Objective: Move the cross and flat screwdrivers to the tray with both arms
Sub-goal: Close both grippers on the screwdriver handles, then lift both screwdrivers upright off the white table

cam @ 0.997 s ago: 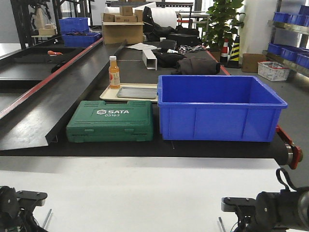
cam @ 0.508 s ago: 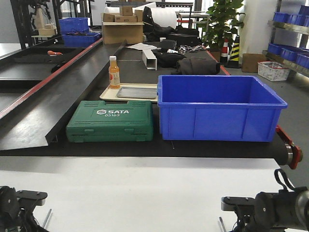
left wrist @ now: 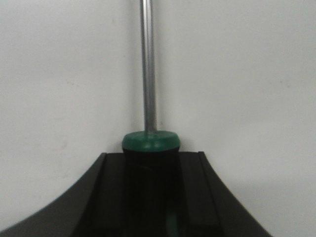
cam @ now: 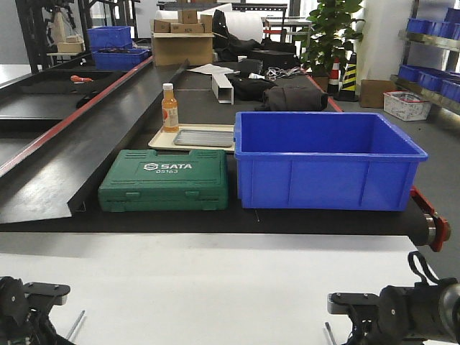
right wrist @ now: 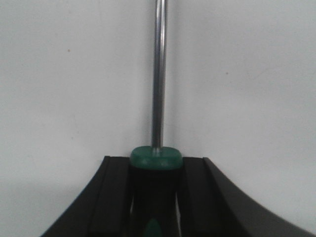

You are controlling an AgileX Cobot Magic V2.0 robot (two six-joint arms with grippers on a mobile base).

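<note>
In the left wrist view a screwdriver (left wrist: 148, 74) runs straight ahead over the white table, and my left gripper (left wrist: 150, 159) is shut on its black-and-green handle. My right gripper (right wrist: 156, 164) is likewise shut on the handle of the other screwdriver (right wrist: 158, 74). Both tips are out of frame, so cross and flat cannot be told apart. In the front view the left arm (cam: 29, 305) and the right arm (cam: 392, 313) sit low at the near table edge, and each thin shaft (cam: 75, 325) (cam: 328, 333) pokes out beside them. The grey tray (cam: 203, 137) lies far ahead.
A green SATA tool case (cam: 165, 180) and a deep blue crate (cam: 327, 158) stand on the black belt between the arms and the tray. An orange bottle (cam: 169, 108) stands at the tray's left. A cream board (cam: 159, 141) lies under the tray.
The left screwdriver's shaft has shifted a little to the right in the front view. The right arm has barely moved.
</note>
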